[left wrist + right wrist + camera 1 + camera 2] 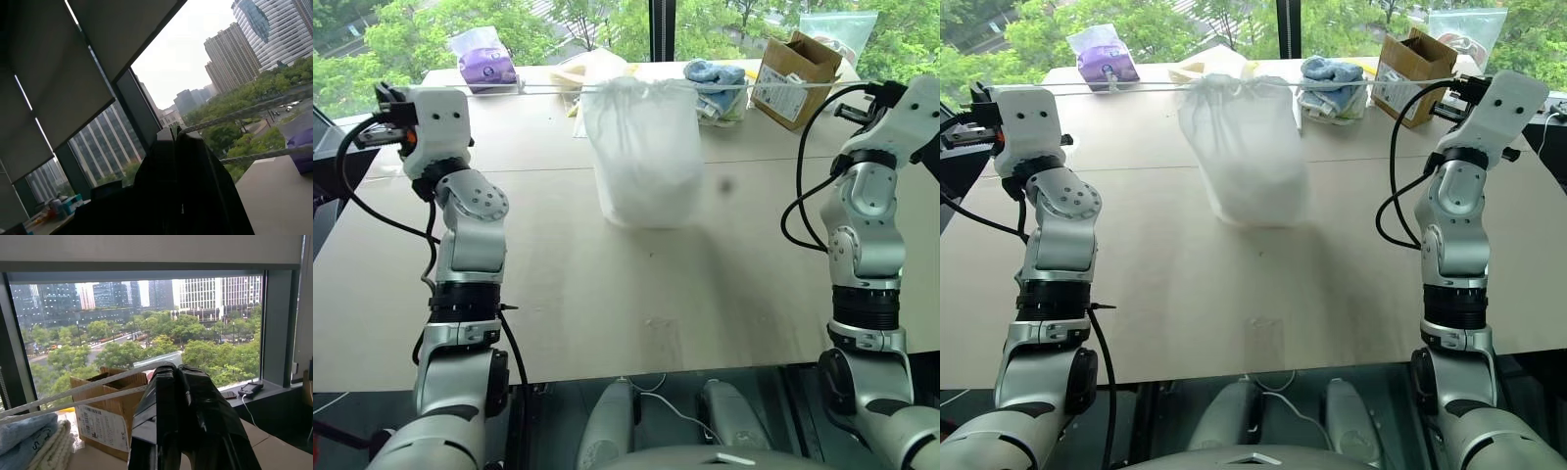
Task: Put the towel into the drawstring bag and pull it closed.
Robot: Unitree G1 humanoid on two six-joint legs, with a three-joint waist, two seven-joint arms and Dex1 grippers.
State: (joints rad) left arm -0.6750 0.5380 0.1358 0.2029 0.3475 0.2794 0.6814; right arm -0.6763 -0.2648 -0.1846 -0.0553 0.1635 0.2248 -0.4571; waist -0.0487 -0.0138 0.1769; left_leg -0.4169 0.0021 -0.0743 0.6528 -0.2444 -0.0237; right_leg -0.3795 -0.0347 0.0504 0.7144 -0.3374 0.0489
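The drawstring bag [644, 152] hangs above the middle of the desk [607, 294], its mouth gathered tight at the top and its lower half bulging with a soft white mass, presumably the towel, though the fabric hides it. From the gathered mouth thin white cords [1136, 86] run taut to both sides. The left gripper [182, 147] is raised at the far left, its fingers pinched together on the cords, which leave it as two strands in the left wrist view. The right gripper [171, 382] is raised at the far right, likewise clamped on two strands of cord.

Along the far edge of the desk stand other containers. A clear plastic bag [485, 59] at the far left holds something purple. A brown cardboard box [793, 76] at the far right stands open (its contents cannot be made out), and just left of it lies a stack of blue and white folded cloths [1334, 86]. A second clear bag [1469, 29] sits behind the box, by the window.
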